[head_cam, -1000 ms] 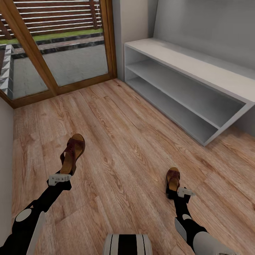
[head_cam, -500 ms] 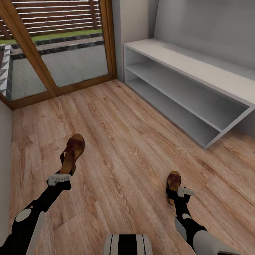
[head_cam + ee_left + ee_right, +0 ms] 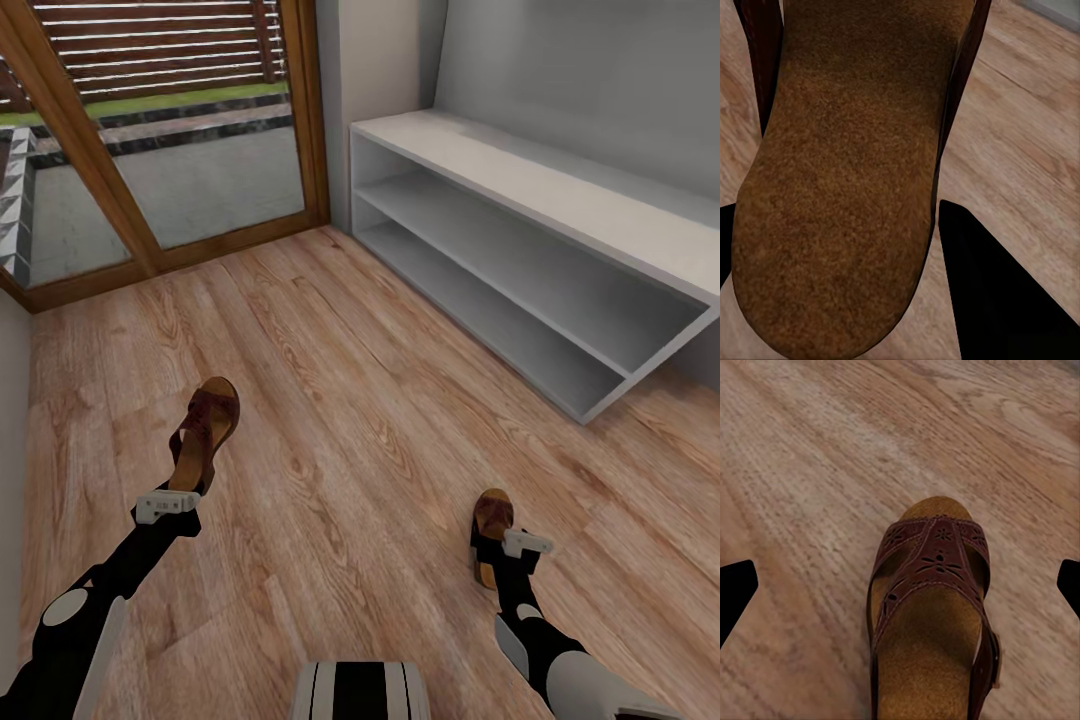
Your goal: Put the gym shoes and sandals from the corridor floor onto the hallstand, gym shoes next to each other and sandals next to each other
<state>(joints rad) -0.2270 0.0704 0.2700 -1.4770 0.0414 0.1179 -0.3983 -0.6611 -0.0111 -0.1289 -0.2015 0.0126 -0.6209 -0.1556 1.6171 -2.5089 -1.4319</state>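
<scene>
One brown sandal (image 3: 205,432) hangs by its heel from my left gripper (image 3: 185,487), a little above the corridor floor (image 3: 350,400). Its tan footbed (image 3: 847,172) sits between that gripper's (image 3: 855,262) dark fingers (image 3: 997,300). The other sandal (image 3: 492,522) lies flat on the floor, heel toward me. My right gripper (image 3: 490,556) is open over its middle, with the fingertips (image 3: 735,596) spread wide on either side of the sandal (image 3: 934,622). The white-grey hallstand (image 3: 540,185) stands at the right wall, its tiers bare. The gym shoes are out of view.
A glass door in a wooden frame (image 3: 310,110) closes the far end of the corridor, left of the hallstand. A pale wall (image 3: 8,480) runs along the left edge. My base (image 3: 360,690) shows at the bottom centre.
The whole picture has slid slightly toward me, so the camera moved. The floor sandal has come closer under my right gripper. The left sandal stays fixed in my left gripper.
</scene>
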